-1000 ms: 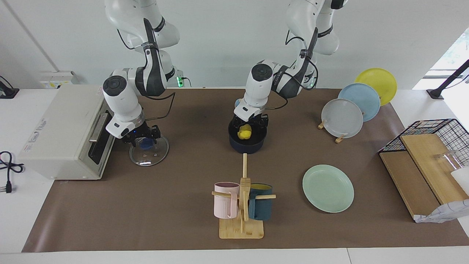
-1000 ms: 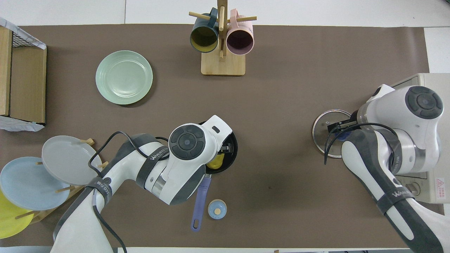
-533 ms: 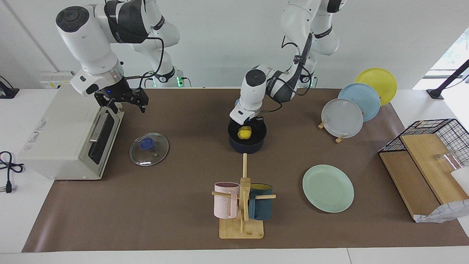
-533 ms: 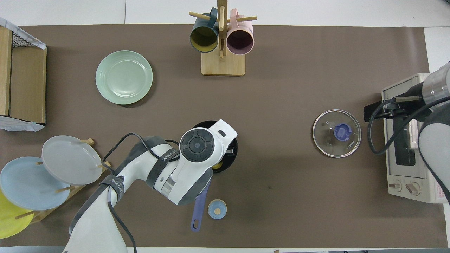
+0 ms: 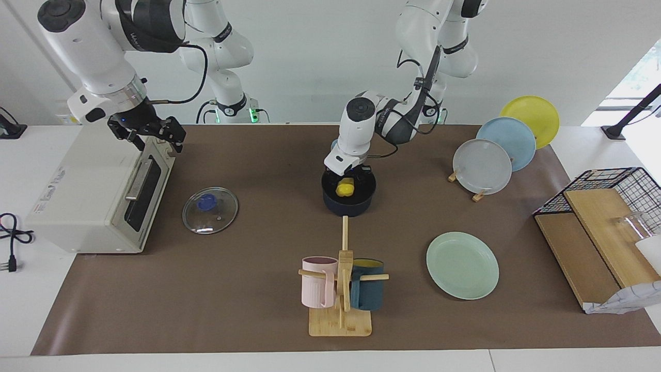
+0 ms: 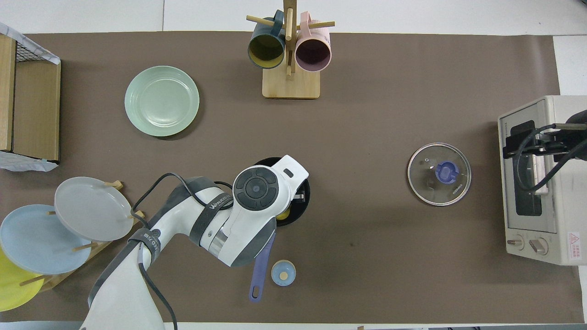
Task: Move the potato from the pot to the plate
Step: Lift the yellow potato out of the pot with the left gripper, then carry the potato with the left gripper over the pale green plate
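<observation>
bright yellow and glossy, the potato point(image 5: 345, 188) lies inside the pot point(image 5: 348, 198), directly under the left gripper point(image 5: 350, 175), which reaches down into the pot with its fingertips closed on the potato. the plate point(image 5: 462, 265) lies farther from the robots than the pot and toward the left arm's end of the table, well apart from it, so the left arm is judged the nearer one for the carry. the right gripper point(image 5: 153, 133) waits with open jaws over the toaster oven point(image 5: 88, 196).

A plain white wall point(image 5: 310, 62) backs the white table point(image 5: 594, 139), with a bright window point(image 5: 643, 67) at one side.
</observation>
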`<state>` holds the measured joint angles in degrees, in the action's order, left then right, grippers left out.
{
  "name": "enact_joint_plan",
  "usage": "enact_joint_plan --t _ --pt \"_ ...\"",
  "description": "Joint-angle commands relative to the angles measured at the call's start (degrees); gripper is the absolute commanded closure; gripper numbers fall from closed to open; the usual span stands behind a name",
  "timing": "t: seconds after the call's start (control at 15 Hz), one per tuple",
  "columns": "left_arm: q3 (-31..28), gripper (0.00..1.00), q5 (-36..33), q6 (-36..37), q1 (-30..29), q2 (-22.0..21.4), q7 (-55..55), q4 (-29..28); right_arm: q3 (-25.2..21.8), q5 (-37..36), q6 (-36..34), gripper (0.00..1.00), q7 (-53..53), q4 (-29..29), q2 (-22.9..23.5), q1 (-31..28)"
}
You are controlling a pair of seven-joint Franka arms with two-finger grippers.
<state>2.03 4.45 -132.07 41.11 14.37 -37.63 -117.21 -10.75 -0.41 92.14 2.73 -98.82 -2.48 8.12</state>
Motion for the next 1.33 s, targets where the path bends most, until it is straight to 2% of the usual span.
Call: enact_joint_plan --t 0.0,0.13,0.27,0.47,0.6,0.8,0.93,1.13,1.27 --pt "-1.0 1.00 0.8 5.0 -1.3 -2.6 -0.4 1.4 1.3 -1.5 -4.0 0.00 -0.3 4.9 2.9 -1.2" --pt "-1.0 1.00 1.2 9.0 -2.0 -3.8 -0.4 3.4 3.4 -2.3 -4.4 0.00 -0.4 6.8 3.9 -1.6" --pt "-1.1 1.00 2.1 12.9 -3.6 -4.3 -0.4 7.1 3.6 -2.7 -4.6 0.00 -0.8 6.8 3.8 -2.2" --pt "-1.2 1.00 2.1 21.0 -6.7 -4.3 -0.1 15.1 3.5 -2.1 -4.7 0.00 -2.2 6.3 3.5 -2.2" --pt "-1.2 1.00 2.1 27.2 -11.4 -3.2 1.9 22.8 3.5 -2.1 -4.7 0.00 -2.2 6.5 3.6 -2.2" --pt "-0.9 1.00 2.8 33.3 -19.5 2.4 10.4 34.2 3.3 -2.1 -4.4 0.00 -2.3 6.5 3.6 -2.3" --pt "-0.9 1.00 2.7 33.6 -24.6 5.0 17.7 38.1 3.2 -2.1 -4.4 0.00 -2.3 6.5 3.5 -2.1" --pt "-0.9 1.00 2.8 30.4 -29.9 7.3 27.0 38.0 3.5 -2.0 -4.1 0.00 -2.3 6.8 3.9 -2.6" --pt "-0.7 1.00 2.4 26.1 -32.4 11.5 29.0 38.2 4.6 -1.7 -3.8 0.00 -2.4 6.8 3.9 -3.8"
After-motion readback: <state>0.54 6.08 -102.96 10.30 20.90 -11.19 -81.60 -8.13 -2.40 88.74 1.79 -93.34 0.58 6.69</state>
